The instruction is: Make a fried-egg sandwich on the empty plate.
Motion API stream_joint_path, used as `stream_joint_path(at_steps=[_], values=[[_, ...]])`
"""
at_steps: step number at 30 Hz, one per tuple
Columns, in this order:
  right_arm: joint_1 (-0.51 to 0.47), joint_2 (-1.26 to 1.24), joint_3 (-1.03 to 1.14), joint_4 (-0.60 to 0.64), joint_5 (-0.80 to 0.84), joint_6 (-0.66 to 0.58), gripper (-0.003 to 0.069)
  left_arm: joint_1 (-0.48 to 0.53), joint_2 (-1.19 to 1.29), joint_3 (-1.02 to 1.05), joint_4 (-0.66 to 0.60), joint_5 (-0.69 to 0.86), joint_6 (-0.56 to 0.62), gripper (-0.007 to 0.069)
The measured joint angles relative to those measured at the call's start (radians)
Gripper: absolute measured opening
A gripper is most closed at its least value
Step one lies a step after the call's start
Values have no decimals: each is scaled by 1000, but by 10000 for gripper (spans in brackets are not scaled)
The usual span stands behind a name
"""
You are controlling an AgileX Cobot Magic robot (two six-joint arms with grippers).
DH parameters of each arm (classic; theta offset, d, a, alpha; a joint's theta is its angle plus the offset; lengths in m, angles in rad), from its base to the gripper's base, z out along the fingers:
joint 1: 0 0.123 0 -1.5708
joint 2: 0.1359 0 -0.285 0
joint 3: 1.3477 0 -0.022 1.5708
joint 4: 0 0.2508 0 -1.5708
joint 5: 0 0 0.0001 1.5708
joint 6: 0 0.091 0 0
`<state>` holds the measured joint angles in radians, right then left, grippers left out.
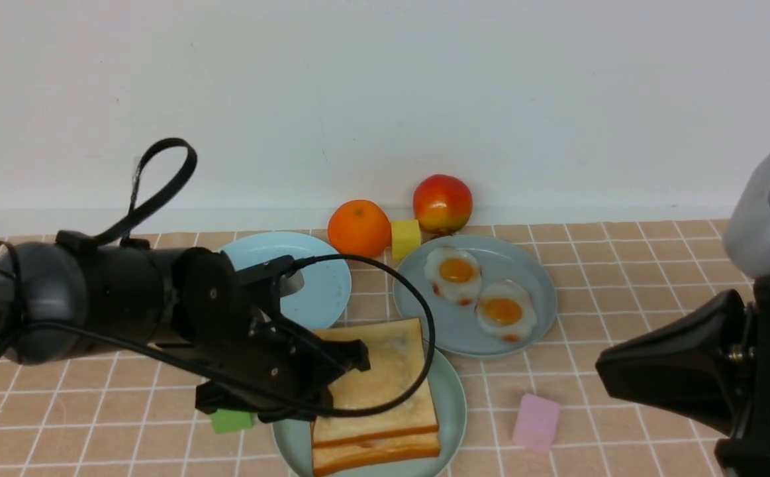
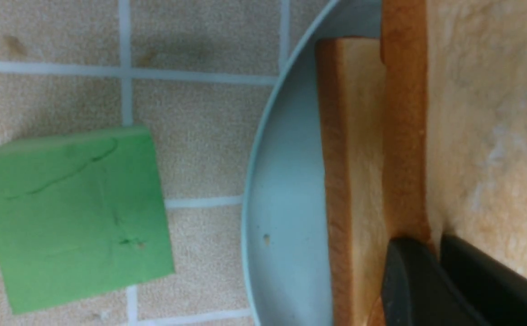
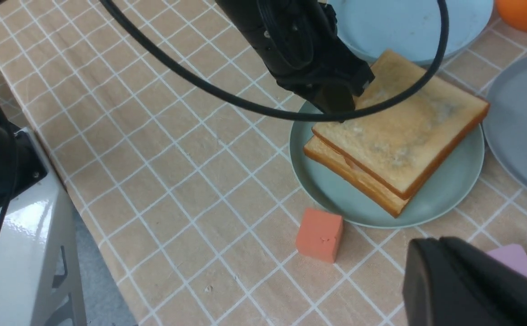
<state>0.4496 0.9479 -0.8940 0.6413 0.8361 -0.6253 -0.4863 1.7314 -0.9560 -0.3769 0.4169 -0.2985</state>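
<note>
smooth green plate [image 1: 452, 391], glossy egg yolks [image 1: 456, 270], rough-looking toast [image 1: 385, 391]

Toast slices [image 3: 399, 131] showing golden-brown faces with whitish-grey smudges, darker brown crusts. Plate under them [image 3: 453, 194] showing pale mint-green. Upper left plate [image 1: 318, 285] showing light sky-blue; plate beneath the fried eggs [image 1: 424, 324], grey-blue. Fried eggs [image 1: 504, 311] showing glossy white, orange yolks, reddish-brown spots. Orange [image 1: 359, 228] showing plain orange; round fruit [image 1: 443, 203], red blending into yellow. Blocks showing yellow [image 1: 406, 239], green with dark scratchy lines [image 2: 77, 217], pink [image 1: 536, 422], coral-red [image 3: 320, 235]. Tabletop [image 3: 200, 253] showing tan with a white grid.
</note>
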Motion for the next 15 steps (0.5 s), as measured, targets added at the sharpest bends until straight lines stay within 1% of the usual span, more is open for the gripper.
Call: stream_joint_path(at_steps=[3,4,6,7,8,10,13,15], values=[[0,0,0,0,-5,34,37,0,-21,0,0,26,0,152],[0,0,0,0,-5,38,37,0,-23,0,0,28,0,157],[0,0,0,-15,-9,71,42,0,-58,1,1,61,0,231],[0,0,0,-18,-9,71,43,0,-58,1,1,61,0,231],[0,0,0,-44,-9,78,44,0,-81,2,2,72,0,263],[0,-2,0,-90,-10,105,49,0,-126,1,14,79,0,296],[0,-9,0,-125,-11,155,52,0,-177,1,25,82,1,308],[0,-30,0,-161,-5,227,57,0,-248,1,42,101,14,302]])
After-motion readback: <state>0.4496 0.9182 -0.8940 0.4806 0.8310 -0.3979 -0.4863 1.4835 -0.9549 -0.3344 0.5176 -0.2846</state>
